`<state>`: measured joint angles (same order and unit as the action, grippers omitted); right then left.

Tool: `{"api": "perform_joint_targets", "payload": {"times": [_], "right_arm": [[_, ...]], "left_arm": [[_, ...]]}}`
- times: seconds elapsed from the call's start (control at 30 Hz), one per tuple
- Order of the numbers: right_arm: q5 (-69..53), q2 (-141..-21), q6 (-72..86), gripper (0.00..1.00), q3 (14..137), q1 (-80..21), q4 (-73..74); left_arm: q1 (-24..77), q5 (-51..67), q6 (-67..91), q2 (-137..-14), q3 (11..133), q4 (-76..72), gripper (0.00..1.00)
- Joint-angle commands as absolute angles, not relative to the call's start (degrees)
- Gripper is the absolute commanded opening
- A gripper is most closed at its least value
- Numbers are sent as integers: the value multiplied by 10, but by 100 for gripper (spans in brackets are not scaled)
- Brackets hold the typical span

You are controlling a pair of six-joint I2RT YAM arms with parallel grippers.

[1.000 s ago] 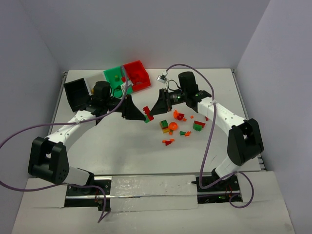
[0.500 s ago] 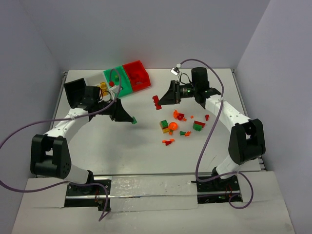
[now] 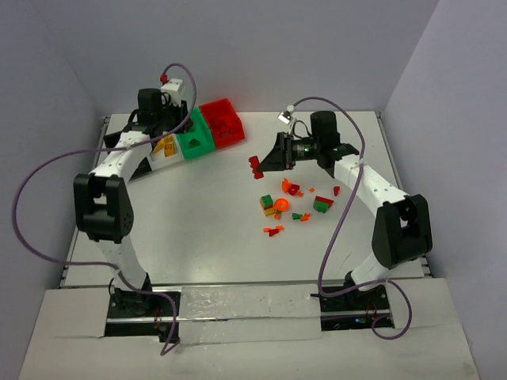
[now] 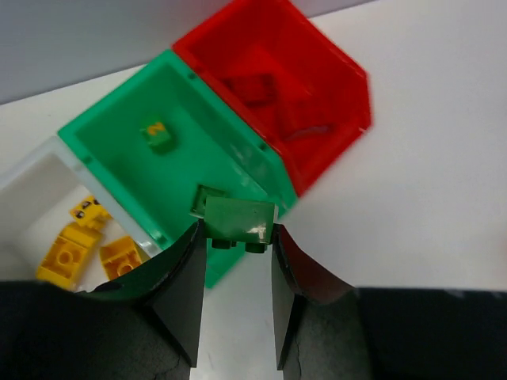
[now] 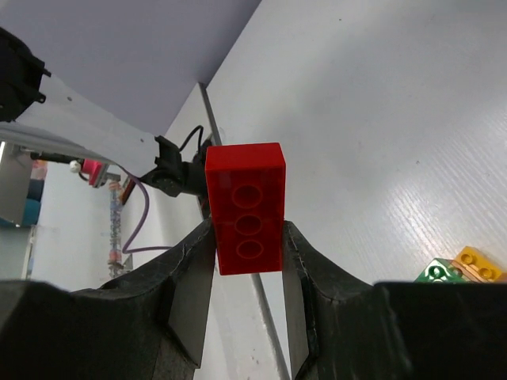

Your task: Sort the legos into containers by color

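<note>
**While each tool pinches a brick, loose pieces lie on the surface**

Where the left tool (image 4: pixel 238 231) hangs over the bins, its two black fingers stand partly apart and clamp a dark green plastic brick (image 4: pixel 239 218) by its sides. In the wrist view that brick sits over the near wall of the green translucent rectangular bin (image 4: pixel 206 119). A second dark green piece (image 4: pixel 207 198) shows just behind it; whether it lies in the bin or belongs to the held brick cannot be told. Deeper in the green bin lies a small green piece with a yellow mark (image 4: pixel 156 134). Touching that bin on one side is the red translucent rectangular bin (image 4: pixel 333 103), holding red pieces (image 4: pixel 253 87). On the other side is the white rectangular bin (image 4: pixel 36 182), holding yellow bricks (image 4: pixel 67 255).

The right tool (image 5: pixel 247 229) is likewise partly closed, gripping a red oblong brick (image 5: pixel 245 207) whose three round underside holes face the camera. From above, that brick (image 3: pixel 254 166) is over bare white surface (image 3: pixel 214 237), well apart from the bins and near the loose legos. Those include an orange round piece (image 3: pixel 283 206), a green-and-orange brick (image 3: pixel 267 202), a red-and-green brick (image 3: pixel 322 204) and small red bits (image 3: pixel 273 230).
</note>
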<state>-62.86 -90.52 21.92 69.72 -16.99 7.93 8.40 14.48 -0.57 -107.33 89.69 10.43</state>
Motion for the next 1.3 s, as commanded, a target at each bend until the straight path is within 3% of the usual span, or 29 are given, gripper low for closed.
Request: {"api": "perform_joint_targets", "payload": {"times": [0.0, 0.1, 0.23, 0.3, 0.37, 0.43, 0.5, 0.57, 0.8, 1.03, 1.27], "right_arm": [[-613, -882, 197, 0, 708, -171, 91], [-602, -883, 185, 0, 714, -171, 107], [-566, -882, 158, 0, 726, -173, 140], [-546, -878, 144, 0, 729, -177, 152], [-523, -874, 130, 0, 731, -185, 161], [-494, -868, 113, 0, 734, -194, 172], [-461, -864, 90, 0, 740, -210, 185], [-421, -861, 72, 0, 746, -221, 196], [-276, -837, -15, 0, 746, -311, 204], [-195, -833, -51, 0, 752, -367, 207], [-156, -836, -65, 0, 761, -397, 213]], "left_arm": [[82, 43, -18, -1154, 970, 86, 4], [81, 32, -20, -1199, 1014, 94, 15], [80, 31, -12, -1243, 1078, 131, 49], [79, 40, -8, -1246, 1095, 147, 63], [79, 50, -6, -1237, 1107, 160, 68], [78, 72, -5, -1212, 1100, 169, 80], [78, 91, -5, -1176, 1079, 181, 99], [76, 124, 30, -1149, 1062, 197, 99], [88, 446, 217, -954, 824, 148, 93], [131, 511, 276, -889, 731, 128, 93], [181, 521, 264, -896, 728, 155, 94]]}}
